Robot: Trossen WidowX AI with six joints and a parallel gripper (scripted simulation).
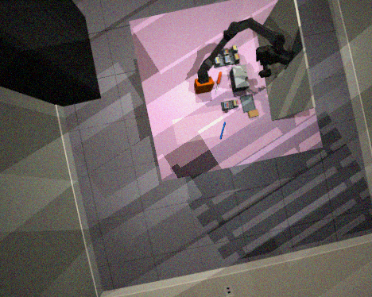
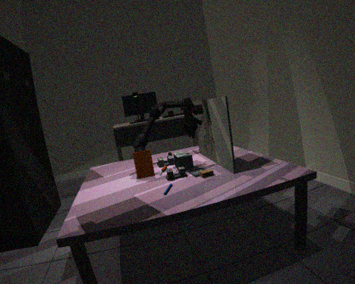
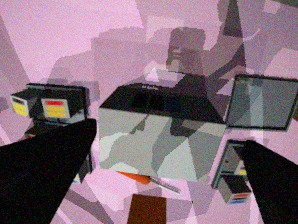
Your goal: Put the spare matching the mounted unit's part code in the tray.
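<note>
A grey box (image 1: 238, 77) (image 2: 183, 160) (image 3: 160, 145), seemingly the mounted unit, stands mid-table. In the wrist view its dark side shows small pale lettering, too blurred to read. Several small spares with coloured stripes (image 1: 236, 57) (image 3: 55, 107) sit on a dark rack at its left in the wrist view. Another spare (image 3: 235, 190) sits on a second rack at its right. The flat grey tray (image 1: 248, 103) (image 3: 264, 102) has a dark rim and shows nothing in it. My gripper (image 1: 260, 63) (image 3: 171, 136) is open and empty, raised above the table on the box's panel side.
A tall, streaked reflective panel (image 1: 292, 89) (image 2: 219, 133) stands close beyond my gripper. An orange block (image 1: 203, 86) (image 2: 143, 164) stands at the arm's base. An orange-handled screwdriver (image 1: 219, 78) (image 3: 134, 176) lies beside the box. A tan block (image 1: 253, 113) touches or nearly touches the tray; a blue pen (image 1: 222, 130) (image 2: 168, 189) lies nearby.
</note>
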